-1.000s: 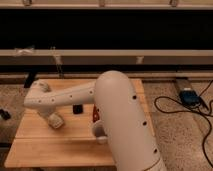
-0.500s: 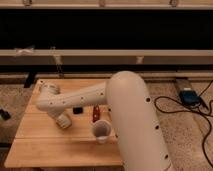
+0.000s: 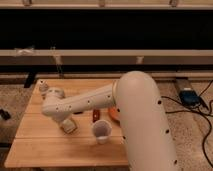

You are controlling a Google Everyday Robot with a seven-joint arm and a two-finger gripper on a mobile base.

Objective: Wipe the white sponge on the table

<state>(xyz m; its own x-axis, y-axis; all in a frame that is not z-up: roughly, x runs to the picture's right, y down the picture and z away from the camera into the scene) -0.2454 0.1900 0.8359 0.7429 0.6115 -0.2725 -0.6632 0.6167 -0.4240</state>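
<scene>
My gripper (image 3: 68, 125) is at the end of the white arm, low over the left middle of the light wooden table (image 3: 40, 150). It is shut on the white sponge (image 3: 69, 127), a small cream pad that rests against the tabletop under the gripper. The arm's wrist hides the top of the sponge. The bulky white upper arm reaches in from the lower right and covers the right part of the table.
A translucent plastic cup (image 3: 101, 132) stands just right of the gripper. A small clear bottle (image 3: 44, 88) stands at the table's back left corner. A red item (image 3: 95, 115) and an orange thing (image 3: 113, 114) lie behind the cup. Cables and a blue device (image 3: 189, 96) lie on the floor at right.
The gripper with the sponge has slid a little to the right and toward the front edge. The upper arm has swung right, uncovering the cup.
</scene>
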